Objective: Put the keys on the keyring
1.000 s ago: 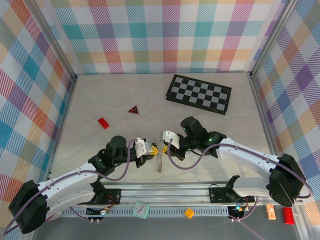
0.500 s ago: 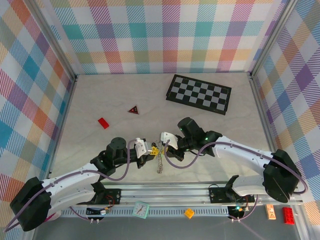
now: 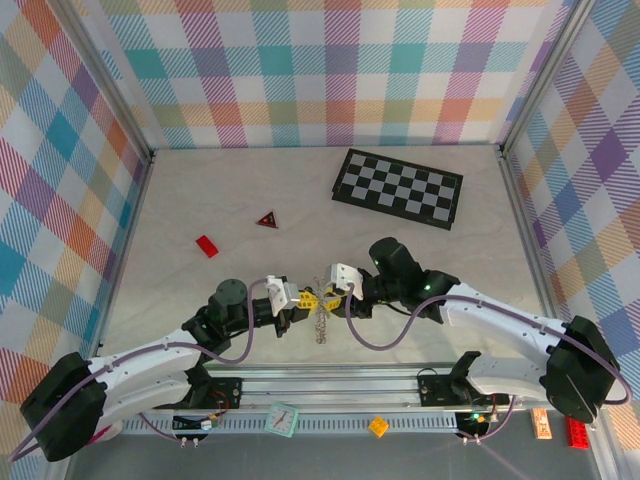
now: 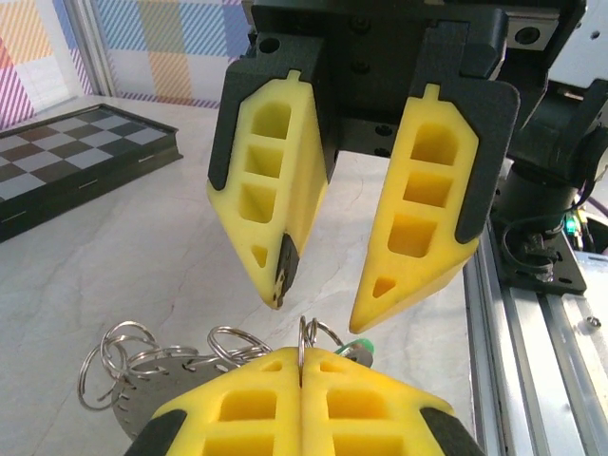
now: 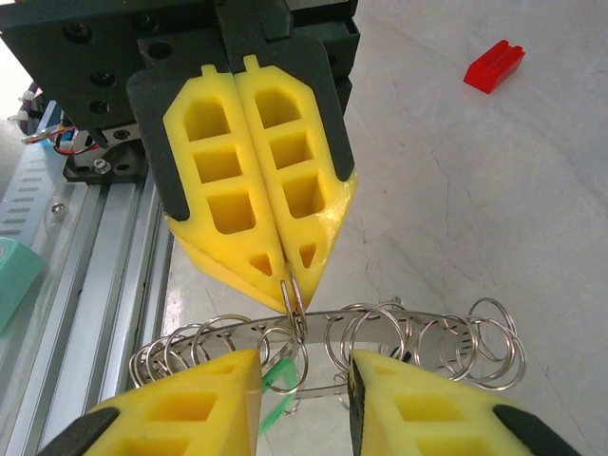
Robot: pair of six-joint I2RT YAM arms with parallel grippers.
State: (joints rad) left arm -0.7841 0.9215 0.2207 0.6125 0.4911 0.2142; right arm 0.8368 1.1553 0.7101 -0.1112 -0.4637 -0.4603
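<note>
Left claw (image 5: 288,274): you are pinching a small split ring (image 5: 293,296) between fully closed fingers, directly above the keyring (image 3: 319,326), so its loops are presenting edge-on for threading

Right claw (image 4: 319,312): you are holding it partly open and empty, facing the left claw just across the keyring, likely readying a second grip

Keyring: dangling below both claws, many wire rings strung along it; whether it is touching the counter (image 3: 240,190) cannot be told

Green tag (image 5: 276,374): hanging just under the pinched ring, inside the keyring's cluster; the keys themselves are hiding among the loops
</note>
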